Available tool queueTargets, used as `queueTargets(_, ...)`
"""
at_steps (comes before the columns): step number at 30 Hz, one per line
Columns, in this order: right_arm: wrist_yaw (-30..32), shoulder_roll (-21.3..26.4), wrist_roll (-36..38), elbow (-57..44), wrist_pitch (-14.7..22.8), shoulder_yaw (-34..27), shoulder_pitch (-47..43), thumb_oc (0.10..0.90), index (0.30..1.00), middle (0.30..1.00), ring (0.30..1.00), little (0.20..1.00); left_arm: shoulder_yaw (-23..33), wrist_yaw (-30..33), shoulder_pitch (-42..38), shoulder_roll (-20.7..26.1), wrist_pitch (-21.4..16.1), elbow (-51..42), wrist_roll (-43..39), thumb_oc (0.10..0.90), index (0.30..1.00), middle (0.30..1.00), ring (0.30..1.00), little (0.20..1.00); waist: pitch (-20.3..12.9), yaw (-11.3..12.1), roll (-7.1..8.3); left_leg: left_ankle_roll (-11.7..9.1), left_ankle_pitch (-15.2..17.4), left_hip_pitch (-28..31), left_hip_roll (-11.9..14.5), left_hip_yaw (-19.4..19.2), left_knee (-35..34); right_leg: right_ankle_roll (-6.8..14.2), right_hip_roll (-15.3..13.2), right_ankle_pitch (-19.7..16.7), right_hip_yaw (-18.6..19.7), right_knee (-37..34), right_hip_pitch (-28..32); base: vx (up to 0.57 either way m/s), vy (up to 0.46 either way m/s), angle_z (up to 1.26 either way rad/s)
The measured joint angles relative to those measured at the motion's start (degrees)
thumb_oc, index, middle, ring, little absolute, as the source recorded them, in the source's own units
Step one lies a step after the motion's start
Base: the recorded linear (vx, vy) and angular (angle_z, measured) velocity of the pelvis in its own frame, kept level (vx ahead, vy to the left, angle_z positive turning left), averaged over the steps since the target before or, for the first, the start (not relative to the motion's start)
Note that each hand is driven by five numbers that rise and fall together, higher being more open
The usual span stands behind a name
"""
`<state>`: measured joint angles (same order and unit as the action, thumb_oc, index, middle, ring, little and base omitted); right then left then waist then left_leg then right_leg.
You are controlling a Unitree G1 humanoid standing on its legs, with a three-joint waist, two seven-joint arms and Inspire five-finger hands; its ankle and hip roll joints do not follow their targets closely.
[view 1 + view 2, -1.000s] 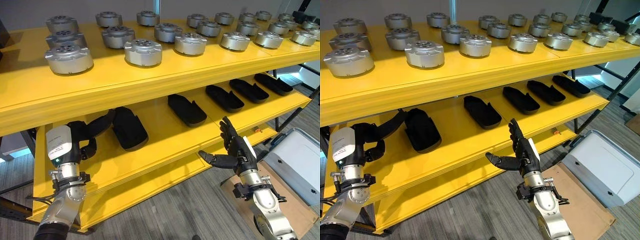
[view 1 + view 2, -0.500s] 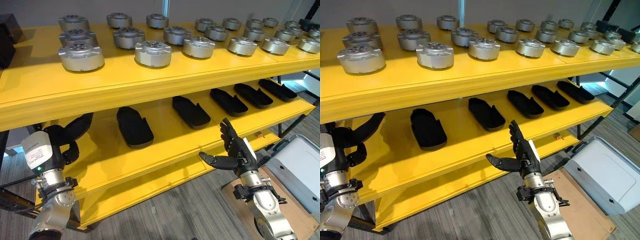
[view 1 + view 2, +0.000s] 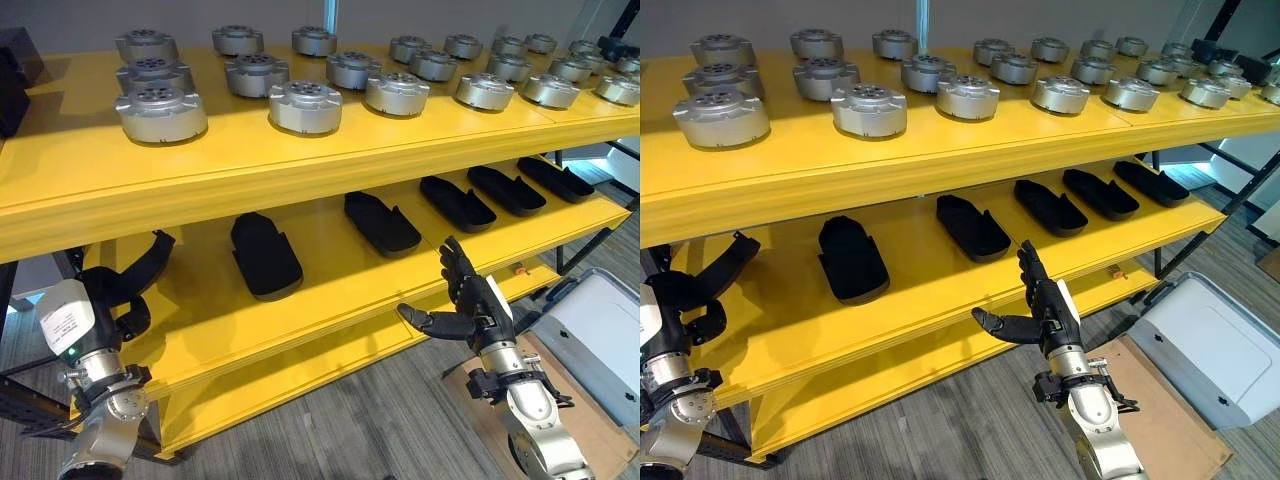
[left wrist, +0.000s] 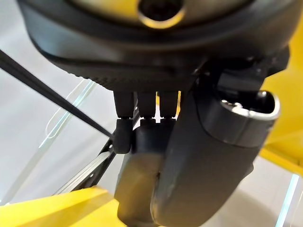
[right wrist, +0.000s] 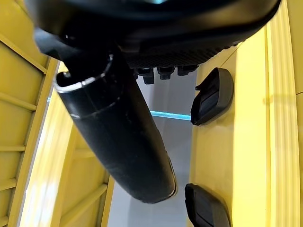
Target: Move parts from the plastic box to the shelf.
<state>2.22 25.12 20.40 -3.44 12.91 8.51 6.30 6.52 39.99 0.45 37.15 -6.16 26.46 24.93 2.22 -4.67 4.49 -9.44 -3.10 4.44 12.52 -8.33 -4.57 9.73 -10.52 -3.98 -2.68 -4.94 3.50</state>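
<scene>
- The left hand (image 3: 128,290) hangs by the left end of the middle deck, its fingers closed on a black part, well apart from the nearest one on the deck
- The right hand (image 3: 468,304) is held up in front of that deck's front lip, fingers straight, thumb out to the side, palm bare
- Five matte black parts lie in a row along the middle deck of the yellow shelf (image 3: 300,170); they are elongated moulded shells with rounded ends and a raised rim, and look like dull, slightly grained plastic
- Silver round parts (image 3: 290,104) stand in rows on the top deck: short machined metal cylinders with a ring of holes in the face, smooth and bright
- The plastic box (image 3: 590,335) sits low on the robot's right, pale grey, smooth-walled, rounded at the corners, resting on brown cardboard (image 3: 575,430); I cannot see into it
- Judging by the shell in the left hand, the step in hand is a placing: set the shell down on the middle deck
- The shelf's painted surface looks slick, so a shell set down flat should slide rather than catch
</scene>
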Motion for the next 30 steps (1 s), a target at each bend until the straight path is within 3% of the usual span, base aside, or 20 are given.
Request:
queueTargets(9, -1.58, 0.03, -0.19, 0.78, -0.26, 0.01, 0.56, 0.900, 1.000, 1.000, 1.000, 1.000, -4.60, -6.93, -1.20, 2.20, 2.75, 1.27, 3.55, 0.400, 0.300, 0.300, 0.300, 0.300, -0.18, -0.06, -1.14, 0.03, -0.20, -0.61, -0.31, 0.81, -0.01, 0.05, -0.31, 0.04, -0.87, -0.02, 0.03, -0.01, 0.000, 0.04)
queueTargets(23, -3.24, 0.06, -1.26, 1.90, -2.59, -0.09, 2.93, 0.900, 1.000, 1.000, 1.000, 1.000, -3.88, -11.53, -1.59, 2.12, 6.24, 6.09, 2.22, 0.400, 0.300, 0.300, 0.300, 0.300, -0.21, -0.50, -1.12, 0.03, -0.20, -0.79, -0.31, 0.73, -0.01, 0.09, -0.29, 0.07, -0.86, -0.02, -0.17, 0.00, 0.000, 0.00)
queueTargets(30, -3.75, 0.05, -1.26, 1.90, -3.42, -0.35, 3.86, 0.900, 1.000, 1.000, 1.000, 1.000, -0.48, -13.36, -0.89, 2.06, 7.43, 6.92, -0.37, 0.400, 0.300, 0.300, 0.300, 0.300, -0.21, -0.29, -1.08, 0.03, -0.20, -0.73, -0.31, 0.63, -0.02, 0.10, -0.29, 0.07, -0.87, -0.02, -0.12, 0.00, 0.000, 0.00)
